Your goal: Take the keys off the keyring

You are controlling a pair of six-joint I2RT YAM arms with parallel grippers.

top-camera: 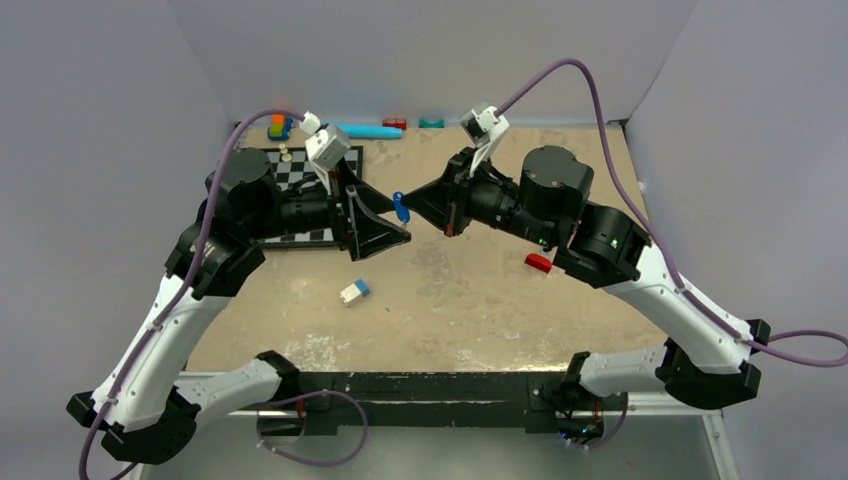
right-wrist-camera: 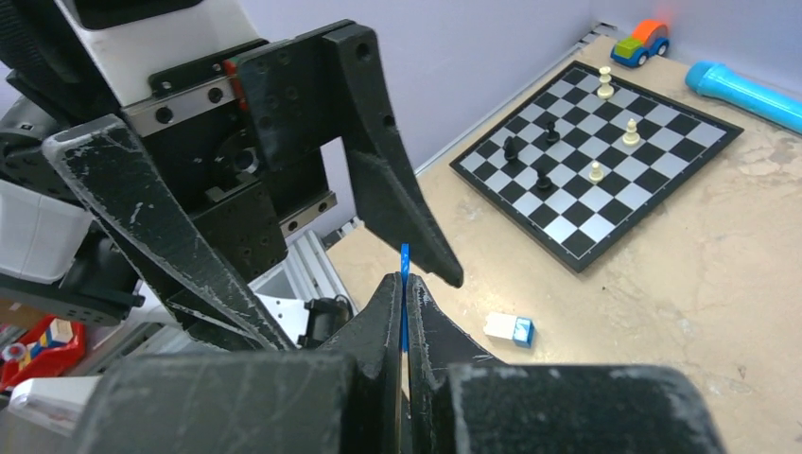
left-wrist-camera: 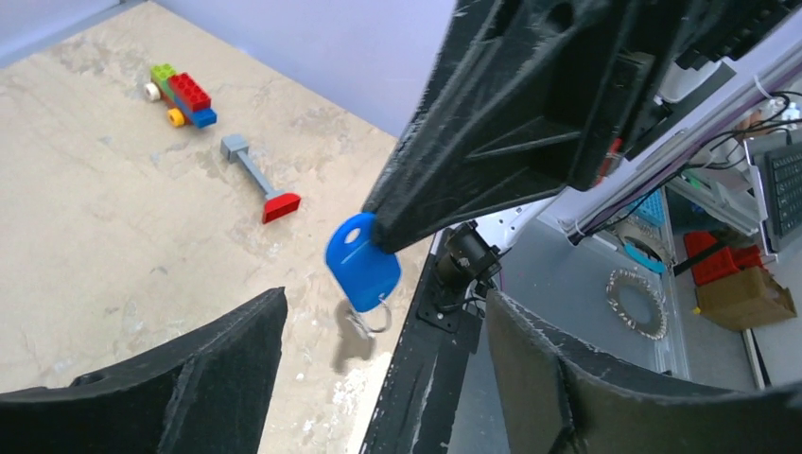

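Observation:
My right gripper [top-camera: 418, 205] is shut on the keyring's blue tag [top-camera: 401, 207], held above the table. In the right wrist view the blue tag [right-wrist-camera: 405, 260] shows only as a thin edge poking out past the closed right gripper [right-wrist-camera: 404, 284]. In the left wrist view the blue tag [left-wrist-camera: 362, 263] hangs from the right gripper [left-wrist-camera: 383, 227]. A thin wire keyring [left-wrist-camera: 382, 320] dangles under it with a small, blurred, pale silver key [left-wrist-camera: 358, 323] on it. My left gripper [top-camera: 398, 222] faces it, open. In its own view the left gripper [left-wrist-camera: 385, 295] frames the key without touching it.
A white-and-blue block [top-camera: 354, 291] lies on the table below the grippers. A chessboard [top-camera: 300, 175] with several pieces sits under the left arm. A red brick [top-camera: 539, 262] lies by the right arm. A blue cylinder [top-camera: 365, 130] and small toys line the back wall.

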